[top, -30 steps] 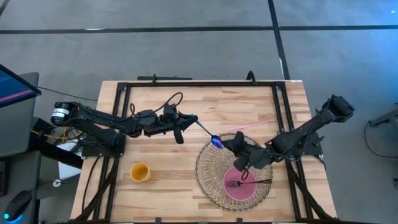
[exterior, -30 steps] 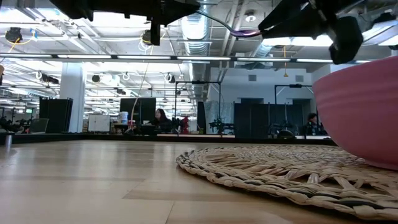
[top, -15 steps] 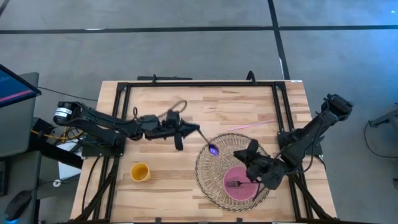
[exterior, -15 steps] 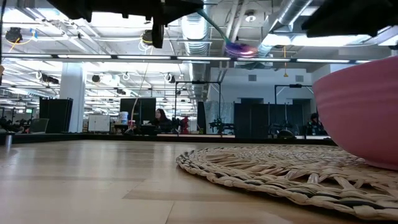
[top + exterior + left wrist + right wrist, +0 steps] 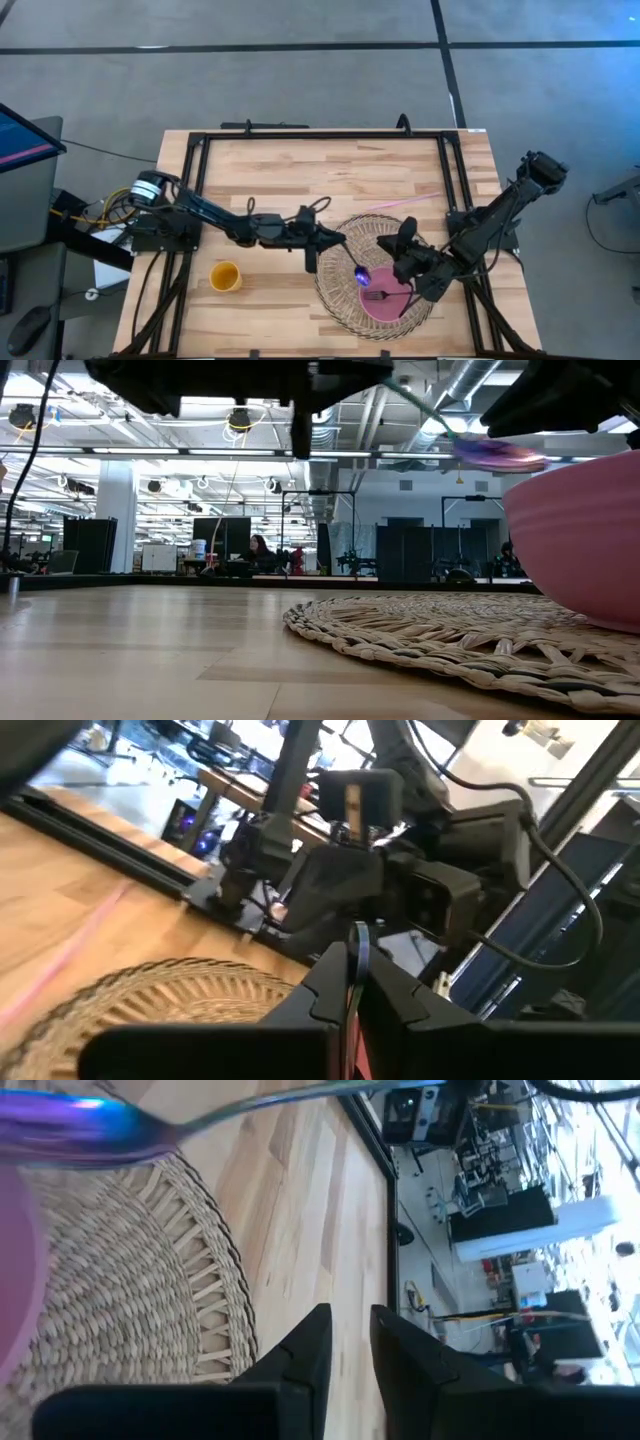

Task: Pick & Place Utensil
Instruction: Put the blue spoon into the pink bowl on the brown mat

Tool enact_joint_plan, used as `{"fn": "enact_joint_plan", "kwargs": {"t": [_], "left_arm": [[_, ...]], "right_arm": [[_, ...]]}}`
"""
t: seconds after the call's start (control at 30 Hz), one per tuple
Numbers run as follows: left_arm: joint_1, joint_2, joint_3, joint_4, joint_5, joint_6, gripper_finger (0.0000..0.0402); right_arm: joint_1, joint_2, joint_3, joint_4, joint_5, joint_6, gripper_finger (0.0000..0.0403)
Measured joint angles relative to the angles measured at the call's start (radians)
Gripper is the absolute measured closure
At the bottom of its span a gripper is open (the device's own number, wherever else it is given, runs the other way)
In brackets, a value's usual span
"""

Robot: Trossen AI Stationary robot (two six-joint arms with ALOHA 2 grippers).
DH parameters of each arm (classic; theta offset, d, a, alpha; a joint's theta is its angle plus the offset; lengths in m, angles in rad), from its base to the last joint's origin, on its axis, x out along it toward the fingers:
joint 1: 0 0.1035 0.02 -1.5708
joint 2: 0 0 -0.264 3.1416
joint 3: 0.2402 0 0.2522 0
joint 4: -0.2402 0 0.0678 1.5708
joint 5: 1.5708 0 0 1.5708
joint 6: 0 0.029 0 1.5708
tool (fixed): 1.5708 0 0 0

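Observation:
A spoon with a thin handle and a shiny purple-blue bowl (image 5: 360,277) (image 5: 497,455) (image 5: 70,1130) hangs in the air over the left rim of a pink bowl (image 5: 392,306) (image 5: 580,530). My left gripper (image 5: 334,241) (image 5: 355,958) is shut on it. The pink bowl stands on a round woven mat (image 5: 335,270) (image 5: 420,630), and a black fork (image 5: 380,296) lies in it. My right gripper (image 5: 400,272) (image 5: 350,1330) hovers over the bowl's far right side with a narrow gap between its fingers, holding nothing. My left gripper pinches the spoon's handle (image 5: 358,934) near its free end between the two fingers, coming from the table's left. The spoon runs on past the fingertips and slants down toward the pink bowl. It is lifted clear, its bowl end above the pink bowl's rim.
A yellow cup (image 5: 225,275) stands left of the mat near the table's near edge. A thin pink stick (image 5: 405,202) lies on the wood beyond the mat. A black frame (image 5: 320,133) runs round the tabletop. Bare wood lies on the far left part.
My left gripper has carried the spoon toward the table's right and near edge, from beyond the mat's far left rim to above the pink bowl. The spoon has stayed lifted. My right gripper has drawn back a little toward the table's right.

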Motion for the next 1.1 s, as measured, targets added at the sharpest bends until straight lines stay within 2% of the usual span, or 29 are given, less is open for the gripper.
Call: {"fn": "enact_joint_plan", "kwargs": {"t": [0.23,0.77,0.87,0.97,1.1], "left_arm": [[-0.003,0.049,0.083,0.007,0.113,0.011,0.0385],[-0.006,0.167,0.106,0.006,0.058,0.029,0.0392],[-0.007,0.181,0.111,0.002,0.060,0.029,0.0383],[-0.006,0.189,0.111,0.009,0.059,0.029,0.0375],[-0.006,0.191,0.111,0.004,0.059,0.034,0.0383]], "right_arm": [[-0.001,0.000,0.000,-0.001,0.000,0.021,0.0337],[-0.023,0.001,0.000,0.004,-0.004,0.024,0.0337],[-0.030,0.001,0.000,0.005,-0.012,0.049,0.0337],[-0.044,0.001,0.000,0.004,-0.089,0.096,0.0337],[-0.062,0.001,0.000,0.004,-0.325,0.162,0.0337]]}}
